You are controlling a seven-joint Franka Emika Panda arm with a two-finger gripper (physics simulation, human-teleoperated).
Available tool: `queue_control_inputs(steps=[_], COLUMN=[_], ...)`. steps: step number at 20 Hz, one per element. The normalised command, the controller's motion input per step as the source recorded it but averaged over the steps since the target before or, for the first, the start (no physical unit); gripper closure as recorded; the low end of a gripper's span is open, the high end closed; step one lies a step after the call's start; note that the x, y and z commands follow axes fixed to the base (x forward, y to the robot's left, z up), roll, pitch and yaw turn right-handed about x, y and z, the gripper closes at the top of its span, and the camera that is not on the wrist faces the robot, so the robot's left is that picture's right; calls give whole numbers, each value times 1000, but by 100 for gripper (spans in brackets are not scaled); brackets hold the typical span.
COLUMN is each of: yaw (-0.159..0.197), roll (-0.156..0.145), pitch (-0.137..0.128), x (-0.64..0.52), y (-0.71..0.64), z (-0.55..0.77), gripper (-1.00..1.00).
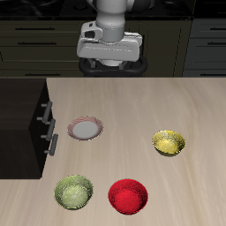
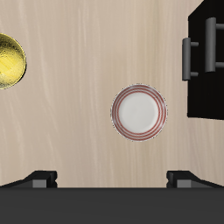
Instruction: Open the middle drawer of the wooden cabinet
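Note:
The wooden cabinet point(image 1: 22, 124) stands at the table's edge, very dark, with three stacked drawers and silver bar handles on its front. The middle drawer's handle point(image 1: 48, 127) sits between the other two, and the drawers look shut. My gripper point(image 1: 110, 69) hangs high over the back of the table, far from the cabinet, open and empty. In the wrist view my gripper point(image 2: 112, 179) shows both fingertips point(image 2: 39, 179) spread wide. The cabinet point(image 2: 208, 87) shows there with two handles; I cannot tell which one is the middle drawer's.
A pink-rimmed white plate point(image 1: 86, 129) lies just in front of the cabinet's drawers, also in the wrist view point(image 2: 138, 112). A yellow bowl point(image 1: 169, 141), a red bowl point(image 1: 128, 195) and a green bowl point(image 1: 73, 192) sit nearer the table's front edge.

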Motion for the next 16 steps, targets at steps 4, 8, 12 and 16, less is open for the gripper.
queue_control_inputs(steps=[4, 8, 12, 16], yaw=[0, -13, 17, 26], roll=[-1, -15, -40, -43], pitch=[16, 4, 10, -19], x=[306, 195, 216, 130], y=[11, -30, -144, -155], z=[-63, -79, -34, 23], gripper=[-100, -100, -100, -100])
